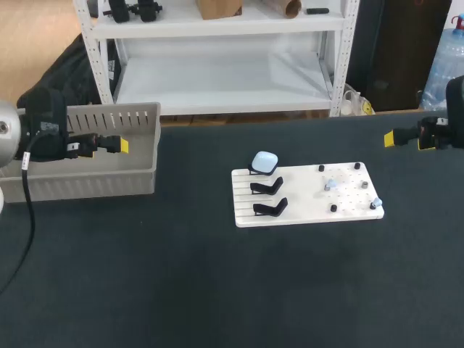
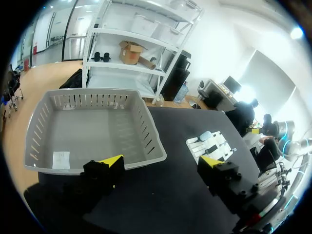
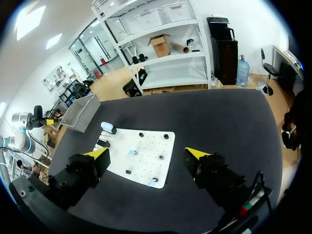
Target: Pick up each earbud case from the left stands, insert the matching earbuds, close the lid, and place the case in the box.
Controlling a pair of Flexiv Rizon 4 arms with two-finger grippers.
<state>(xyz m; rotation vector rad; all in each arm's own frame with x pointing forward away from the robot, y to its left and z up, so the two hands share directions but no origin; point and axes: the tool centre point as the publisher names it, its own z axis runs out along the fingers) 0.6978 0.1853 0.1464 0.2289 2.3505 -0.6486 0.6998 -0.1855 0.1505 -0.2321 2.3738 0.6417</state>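
**Resting pose of both arms.** The left arm (image 1: 42, 132) enters from the left edge and is held level. Its left gripper (image 2: 160, 162) hangs above the grey box (image 1: 87, 185) and points towards the table's middle. Its 2 yellow-tipped fingers (image 2: 111, 161) stand wide apart with nothing between them.

The right arm (image 1: 454, 119) enters from the right edge, also level. The right gripper (image 3: 146, 154) hovers over the black table (image 1: 181, 290), well apart from the white board (image 1: 304, 200). Its fingers are likewise spread wide and hold nothing.

The board lies near the table's middle. Its left part carries 3 black stands (image 1: 268, 187) in a column. 1 pale earbud case (image 1: 264, 161), lid closed, sits on the stand farthest from the robot. The other 2 stands are bare. 2 small pale earbuds (image 1: 330, 184) rest among black pegs (image 1: 333, 208) on the board's right part.
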